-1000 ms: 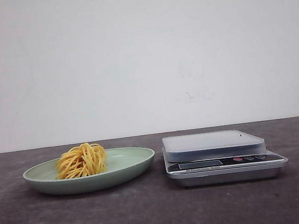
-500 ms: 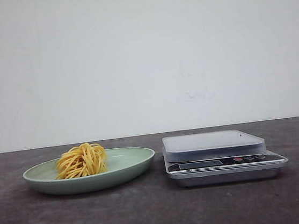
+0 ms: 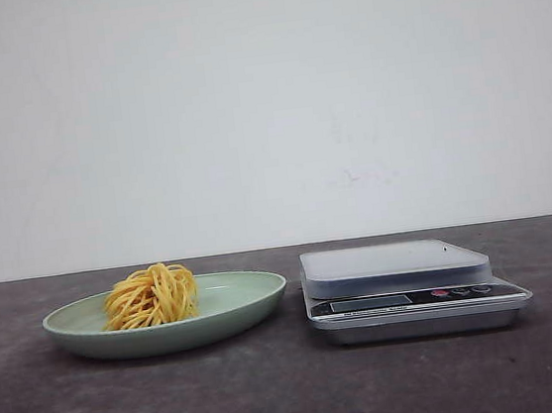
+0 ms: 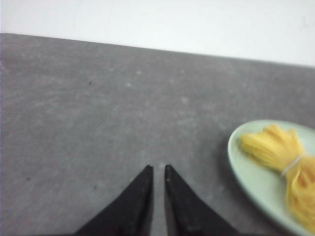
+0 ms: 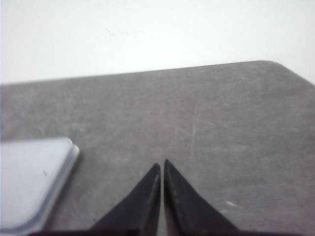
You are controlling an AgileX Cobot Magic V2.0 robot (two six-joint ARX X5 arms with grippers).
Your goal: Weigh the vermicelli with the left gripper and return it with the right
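vermicelli (image 3: pixel 151 295) uncovered on plate (image 3: pixel 238 310), scale (image 3: pixel 405 286) just beside

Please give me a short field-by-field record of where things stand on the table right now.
noodles: yellow nest lying on the plate, left of centre
plate: pale green, on the dark table, left of the scale
scale: platform bare, nothing on it
left gripper: fingers nearly together, holding nothing, over bare table beside the plate
right gripper: fingers together, holding nothing, beside the scale
task stage: weighing not yet begun
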